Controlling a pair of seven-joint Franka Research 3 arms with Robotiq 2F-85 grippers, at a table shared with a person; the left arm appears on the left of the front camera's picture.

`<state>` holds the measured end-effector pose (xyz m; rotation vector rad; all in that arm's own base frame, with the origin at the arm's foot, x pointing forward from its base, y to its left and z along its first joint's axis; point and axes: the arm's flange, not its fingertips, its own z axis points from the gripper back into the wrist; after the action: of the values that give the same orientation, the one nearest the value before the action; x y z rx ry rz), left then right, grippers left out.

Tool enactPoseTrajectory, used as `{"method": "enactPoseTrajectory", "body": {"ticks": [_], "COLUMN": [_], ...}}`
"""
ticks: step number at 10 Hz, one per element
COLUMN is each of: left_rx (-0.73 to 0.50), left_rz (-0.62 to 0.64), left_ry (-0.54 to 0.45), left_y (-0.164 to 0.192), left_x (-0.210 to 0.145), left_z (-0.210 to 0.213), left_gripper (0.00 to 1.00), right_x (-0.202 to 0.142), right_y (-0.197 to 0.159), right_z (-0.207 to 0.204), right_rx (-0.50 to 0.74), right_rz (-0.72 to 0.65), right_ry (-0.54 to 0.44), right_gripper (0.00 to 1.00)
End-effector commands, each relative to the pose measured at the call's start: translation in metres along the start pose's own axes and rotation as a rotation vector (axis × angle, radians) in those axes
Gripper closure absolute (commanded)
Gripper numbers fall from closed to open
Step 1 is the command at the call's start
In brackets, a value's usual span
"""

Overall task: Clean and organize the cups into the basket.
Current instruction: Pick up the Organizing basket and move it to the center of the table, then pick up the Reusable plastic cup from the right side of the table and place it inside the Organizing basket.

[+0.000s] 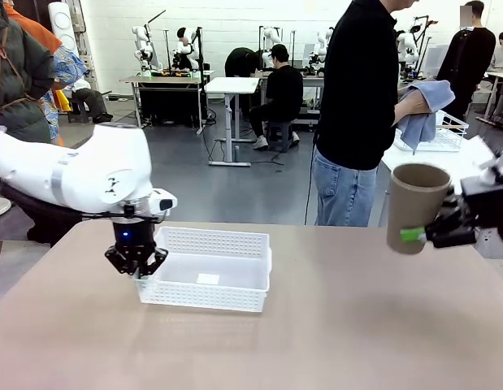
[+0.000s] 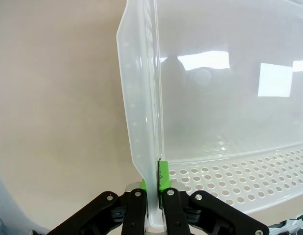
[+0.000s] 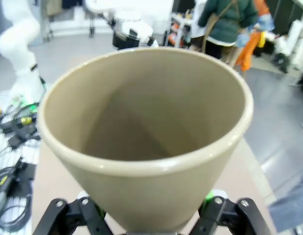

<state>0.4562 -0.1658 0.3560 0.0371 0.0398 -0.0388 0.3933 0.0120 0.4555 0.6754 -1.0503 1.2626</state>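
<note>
left gripper (image 1: 136, 262): clenched on left wall of shallow white perforated plastic basket (image 1: 227, 244), centre-left of frame | right gripper (image 1: 434, 236): grasping tall matte kraft-brown tapered cup (image 1: 414, 199), aloft at right edge | progress: judged early; basket holds no cup yet, placing remains

The basket (image 1: 204, 299) is sitting open-topped on the tabletop (image 1: 332, 341), so anything coming straight down into it is getting free room. The left pincer (image 1: 136, 270) is clamping the basket's left wall, so that side's blocked. Right of the basket the tabletop is lying bare; the right pincer (image 1: 418, 234) is holding a tan cup (image 1: 414, 199) up well right of it. A person (image 1: 358, 97) is standing behind the basket's far-right side.
</note>
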Motion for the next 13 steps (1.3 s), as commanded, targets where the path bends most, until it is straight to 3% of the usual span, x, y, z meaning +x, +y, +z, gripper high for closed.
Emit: {"method": "enactPoseTrajectory", "body": {"ticks": [1,6,9,13], "left_rx": [0.053,0.039,0.038,-0.005], "left_rz": [0.024,0.05,0.049,0.031], "left_ry": [0.014,0.004,-0.026,-0.011], "left_y": [-0.024,-0.096,-0.131,-0.123], "left_x": [0.015,0.028,0.021,0.017], "left_z": [-0.002,0.003,0.01,0.009], "left_gripper": [1.0,1.0,1.0,1.0], "right_x": [0.032,0.11,0.11,0.109], "right_y": [0.009,0.029,0.019,0.028], "right_z": [0.02,0.057,0.061,0.068], "right_rx": [-0.091,-0.216,-0.238,-0.214], "right_rz": [-0.025,0.042,0.013,0.05], "right_ry": [-0.019,-0.075,-0.091,-0.072], "right_gripper": [0.78,0.78,0.78,0.78]}}
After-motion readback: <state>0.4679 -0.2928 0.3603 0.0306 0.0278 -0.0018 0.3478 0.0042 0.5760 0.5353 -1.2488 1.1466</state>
